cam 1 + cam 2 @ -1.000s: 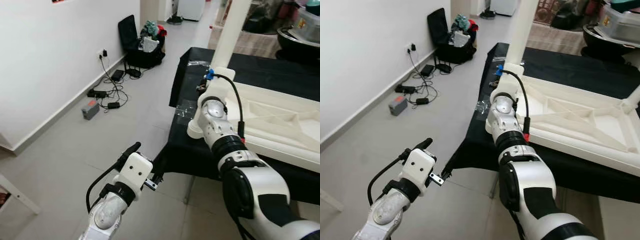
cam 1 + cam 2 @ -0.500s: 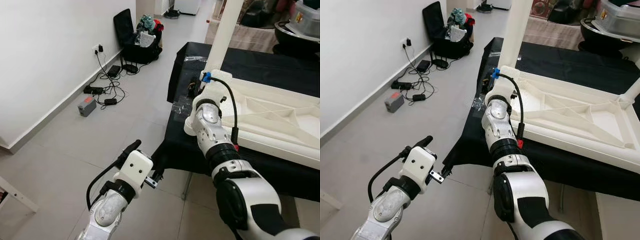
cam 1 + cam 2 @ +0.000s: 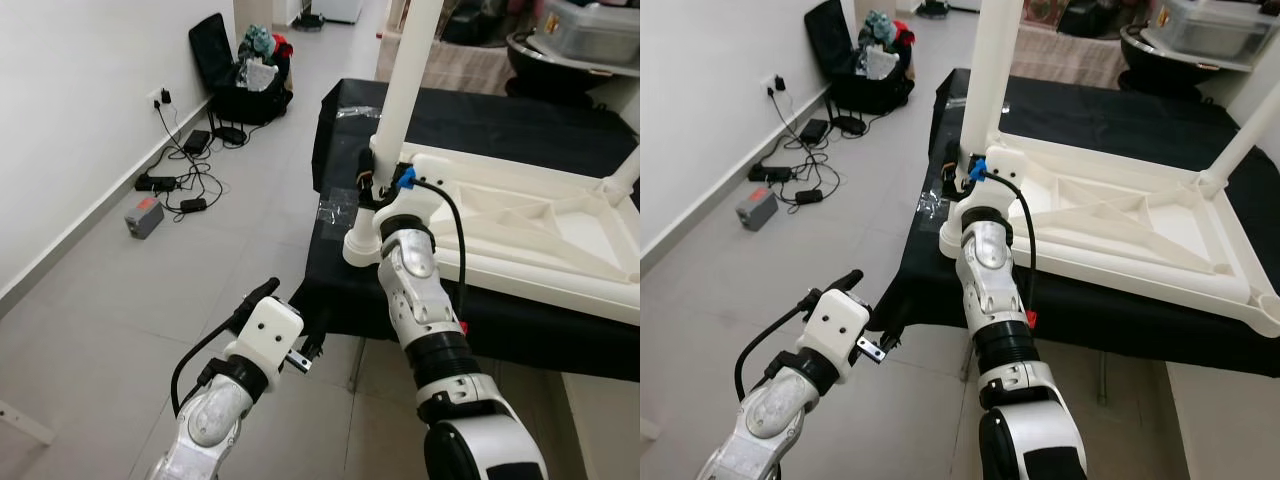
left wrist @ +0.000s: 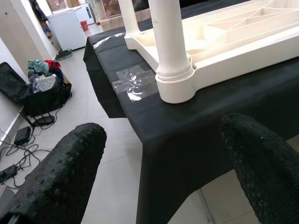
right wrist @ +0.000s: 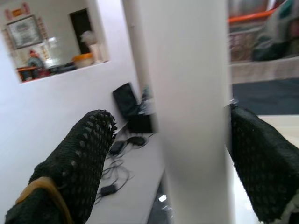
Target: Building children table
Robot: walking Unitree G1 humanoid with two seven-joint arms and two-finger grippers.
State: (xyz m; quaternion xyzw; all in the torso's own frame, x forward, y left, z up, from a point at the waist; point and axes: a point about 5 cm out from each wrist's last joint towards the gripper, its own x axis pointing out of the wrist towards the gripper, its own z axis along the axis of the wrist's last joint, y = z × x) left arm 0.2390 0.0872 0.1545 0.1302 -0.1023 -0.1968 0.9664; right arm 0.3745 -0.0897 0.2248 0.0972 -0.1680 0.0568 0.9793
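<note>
A white children's table (image 3: 520, 225) lies upside down on a black cloth (image 3: 480, 120). One white leg (image 3: 405, 80) stands upright at its near left corner, and another leg (image 3: 625, 175) rises at the far right. My right gripper (image 3: 372, 185) is at the base of the near leg. In the right wrist view the leg (image 5: 182, 116) stands between the open black fingers (image 5: 74, 168), one of them slightly clear of it. My left gripper (image 3: 305, 350) hangs open and empty over the floor below the cloth's corner. Its wrist view looks at the leg's socket (image 4: 175, 86).
A crumpled clear plastic wrap (image 3: 335, 205) lies on the cloth beside the corner. A black bag (image 3: 225, 75), cables (image 3: 175, 180) and a small grey box (image 3: 144, 215) sit along the left wall. Open tiled floor (image 3: 150, 300) spreads to the left. A container (image 3: 590, 20) stands behind the table.
The camera has shifted, bringing more of the table into view. My right arm has drawn back a little, its gripper still at the leg's base. The left gripper keeps its pose.
</note>
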